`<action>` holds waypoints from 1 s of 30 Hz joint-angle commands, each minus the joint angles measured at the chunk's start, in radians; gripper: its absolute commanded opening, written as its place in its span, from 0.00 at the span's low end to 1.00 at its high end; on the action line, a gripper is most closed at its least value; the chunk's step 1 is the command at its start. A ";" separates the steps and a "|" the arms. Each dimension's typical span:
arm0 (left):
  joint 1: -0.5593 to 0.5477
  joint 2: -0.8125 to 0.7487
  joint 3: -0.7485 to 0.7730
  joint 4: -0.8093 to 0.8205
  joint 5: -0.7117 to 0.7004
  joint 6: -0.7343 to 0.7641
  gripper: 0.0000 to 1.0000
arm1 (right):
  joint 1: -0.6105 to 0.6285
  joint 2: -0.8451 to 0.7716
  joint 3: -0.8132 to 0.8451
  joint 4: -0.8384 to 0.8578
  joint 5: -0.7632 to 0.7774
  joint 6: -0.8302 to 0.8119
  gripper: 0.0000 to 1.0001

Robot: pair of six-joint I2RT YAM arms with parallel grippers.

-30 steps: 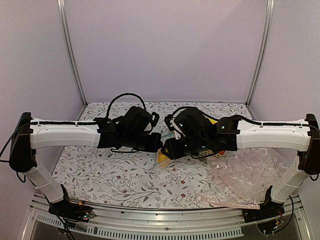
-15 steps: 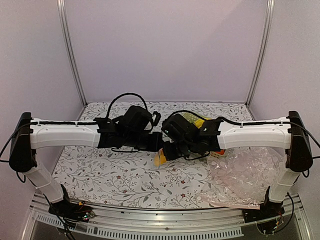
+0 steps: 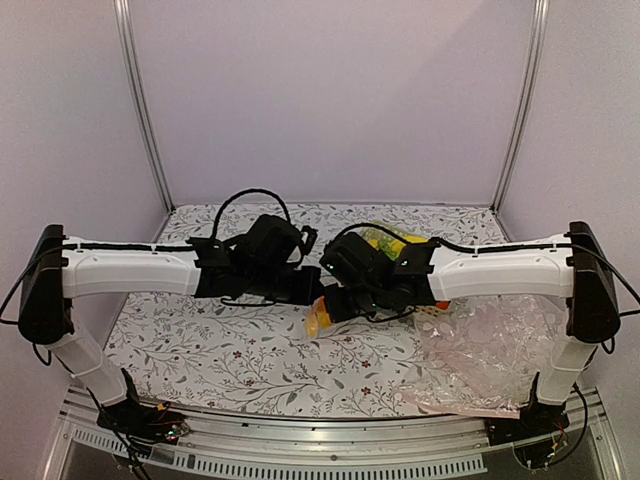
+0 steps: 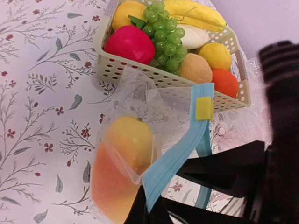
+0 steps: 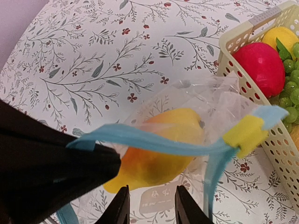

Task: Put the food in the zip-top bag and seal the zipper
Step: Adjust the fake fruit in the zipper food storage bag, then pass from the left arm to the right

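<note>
**Top view: the right arm's approach.** In the last second your right arm has swung inward, off the basket (image 4: 140, 74) and toward the left arm. More of the basket's yellow and green contents now shows behind it. Your left arm has not shifted.

**Wrist views: the bag.** The zip-top bag (image 4: 135, 102) sits just in front of the basket, on its left-arm side. Whether its bottom rests on the table (image 4: 37, 93) cannot be told. Orange-yellow toy fruit (image 4: 122, 154) lies inside it, away from the basket. You cannot tell from these views whether that is one piece or two.

**The grippers.**
- The left gripper (image 4: 150, 205) is pinched closed on the end of the zipper (image 4: 175, 156) that lies farthest from the basket.
- The right gripper (image 5: 152, 196) reaches into the bag's open mouth with its fingers spread and nothing between them.

**The zipper.** The yellow slider tab (image 4: 204, 108) sits at the end of the strip nearest the basket. In the right wrist view the two blue lips run apart from it, so the mouth reads as still unsealed.

**What this means for the task.** Loading appears to be finished or nearly so, and the inward swing looks like the set-up for sealing. You will probably need the right gripper to close on the strip or the tab while the left holds the far end taut. The pinkish clear sheet (image 3: 490, 350), beyond the basket on the right-arm side, plays no part.
</note>
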 commanded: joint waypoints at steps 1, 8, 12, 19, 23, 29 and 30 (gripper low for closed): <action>0.044 -0.028 -0.047 -0.036 -0.036 0.012 0.00 | -0.003 -0.157 -0.053 0.011 -0.040 -0.019 0.35; 0.077 -0.072 -0.080 -0.016 0.002 0.086 0.00 | -0.006 -0.383 -0.122 -0.051 -0.024 -0.009 0.48; 0.085 -0.089 -0.081 -0.006 0.086 0.147 0.00 | -0.025 -0.407 -0.135 -0.078 -0.015 0.023 0.53; 0.098 -0.125 -0.115 0.038 0.168 0.127 0.00 | -0.033 -0.347 -0.088 -0.060 -0.045 0.020 0.71; 0.098 -0.129 -0.129 0.072 0.218 0.127 0.00 | -0.032 -0.299 -0.062 -0.030 -0.074 0.030 0.72; 0.100 -0.147 -0.138 0.089 0.243 0.139 0.00 | -0.045 -0.268 -0.058 0.016 -0.114 0.045 0.68; 0.102 -0.149 -0.137 0.083 0.239 0.137 0.00 | -0.046 -0.273 -0.058 0.023 -0.111 0.047 0.66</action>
